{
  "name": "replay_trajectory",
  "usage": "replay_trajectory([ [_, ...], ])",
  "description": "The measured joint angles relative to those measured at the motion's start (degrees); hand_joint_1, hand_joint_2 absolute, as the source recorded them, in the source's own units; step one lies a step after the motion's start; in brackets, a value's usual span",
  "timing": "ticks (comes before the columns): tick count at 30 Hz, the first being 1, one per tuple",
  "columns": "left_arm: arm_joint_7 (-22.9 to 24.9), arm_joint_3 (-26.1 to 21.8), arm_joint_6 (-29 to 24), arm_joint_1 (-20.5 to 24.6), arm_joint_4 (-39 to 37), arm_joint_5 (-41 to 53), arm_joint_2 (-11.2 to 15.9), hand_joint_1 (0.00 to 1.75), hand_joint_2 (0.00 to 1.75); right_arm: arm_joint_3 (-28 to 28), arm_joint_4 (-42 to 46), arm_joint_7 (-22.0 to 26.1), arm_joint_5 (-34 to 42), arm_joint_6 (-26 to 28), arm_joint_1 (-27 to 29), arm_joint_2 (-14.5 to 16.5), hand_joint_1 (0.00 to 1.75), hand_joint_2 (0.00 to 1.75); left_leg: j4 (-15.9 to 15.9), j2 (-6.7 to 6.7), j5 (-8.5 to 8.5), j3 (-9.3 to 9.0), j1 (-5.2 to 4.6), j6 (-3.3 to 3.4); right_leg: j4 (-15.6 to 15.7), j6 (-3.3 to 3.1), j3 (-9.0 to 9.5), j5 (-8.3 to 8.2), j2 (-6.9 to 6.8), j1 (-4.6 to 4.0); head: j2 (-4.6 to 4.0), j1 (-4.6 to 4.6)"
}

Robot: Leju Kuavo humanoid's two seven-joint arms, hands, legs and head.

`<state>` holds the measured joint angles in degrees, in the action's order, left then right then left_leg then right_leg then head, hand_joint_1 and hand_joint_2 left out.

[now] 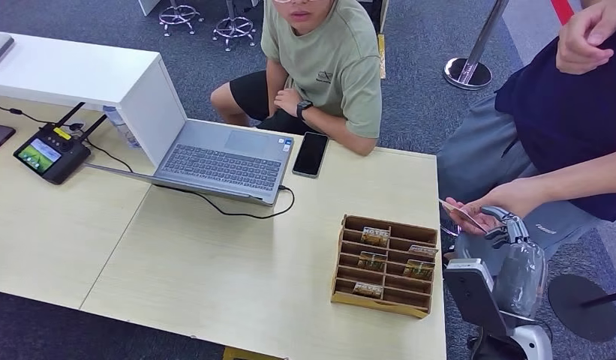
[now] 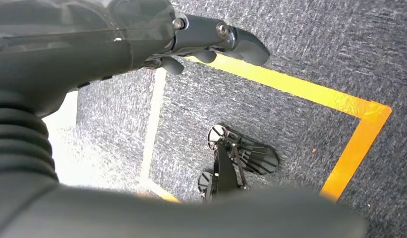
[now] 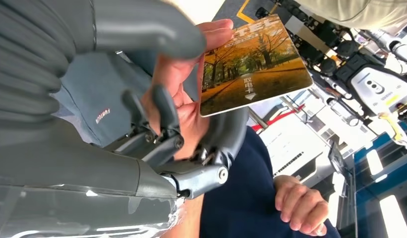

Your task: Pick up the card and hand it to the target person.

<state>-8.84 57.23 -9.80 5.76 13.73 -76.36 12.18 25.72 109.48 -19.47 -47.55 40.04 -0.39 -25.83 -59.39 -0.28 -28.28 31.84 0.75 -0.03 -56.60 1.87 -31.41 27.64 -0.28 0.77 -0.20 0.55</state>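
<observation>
Reaching out past the table's right edge, the right hand (image 1: 507,229) meets a person's hand (image 1: 491,206), and the card (image 3: 253,67) lies between them. In the right wrist view the thumb (image 3: 146,25) runs above the card and the dark fingers (image 3: 161,111) curl beneath the person's palm, but whether the robot's fingers actually clamp the card I cannot tell; the person's fingers do touch it. The left hand (image 2: 211,39) hangs over grey carpet (image 2: 300,139) with its fingers loosely curled around nothing.

On the pale wooden table (image 1: 214,277), a slotted wooden card rack (image 1: 386,264) sits near the right edge, holding several more cards. Farther back lie a laptop (image 1: 214,157) and a phone (image 1: 311,154), with bare tabletop between them and the rack. Yellow tape (image 2: 340,104) marks the floor.
</observation>
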Motion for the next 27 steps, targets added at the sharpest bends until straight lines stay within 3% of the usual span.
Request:
replay_trajectory([
  [1, -0.5, 0.0, 0.1, 0.0, 0.0, 0.0, 0.0, 0.00, 0.00, 0.0, 0.0, -0.2, 0.1, 0.0, 0.0, 0.1, 0.00, 1.75, 0.0, 0.00, 0.00, 0.00, 0.00, 0.00, 0.0, 0.00, 0.00, 0.00, 0.00, 0.00, 0.00, 0.01],
  [5, -1.4, -0.2, 0.2, 0.0, 0.0, -0.9, 0.0, 0.00, 0.00, -0.6, 0.5, 0.4, 2.0, 0.0, 0.2, 0.4, 0.00, 1.75, 0.0, 0.00, 0.00, -0.01, 0.00, 0.00, 0.0, 0.00, -0.01, 0.00, 0.00, 0.00, 0.00, 0.00],
  [13, -1.0, -0.5, 0.1, 0.0, 0.0, -1.4, 0.0, 0.00, 0.00, -7.2, 3.3, 10.7, 18.9, 0.0, 3.1, 1.6, 0.00, 1.75, 0.0, -0.01, 0.00, -0.01, 0.00, 0.00, 0.0, 0.00, 0.00, 0.00, -0.01, 0.00, 0.00, 0.01],
  [22, 0.1, -1.2, -0.6, -0.1, 0.0, -2.0, -0.2, 0.00, 0.00, -21.9, 2.8, 26.1, 47.2, 0.0, 9.0, 3.5, 0.00, 1.75, 0.0, -0.01, -0.02, 0.00, -0.02, 0.00, 0.0, 0.00, -0.04, 0.00, -0.02, 0.01, 0.00, 0.01],
  [27, 1.0, -1.4, -1.1, -0.2, 0.0, -2.0, -0.4, 0.00, 0.00, -30.7, -3.5, 35.1, 62.8, -1.9, 11.6, 4.6, 0.00, 1.75, 0.0, -0.02, -0.03, 0.01, -0.02, 0.00, 0.0, 0.00, -0.07, 0.01, -0.02, 0.01, 0.00, 0.00],
])
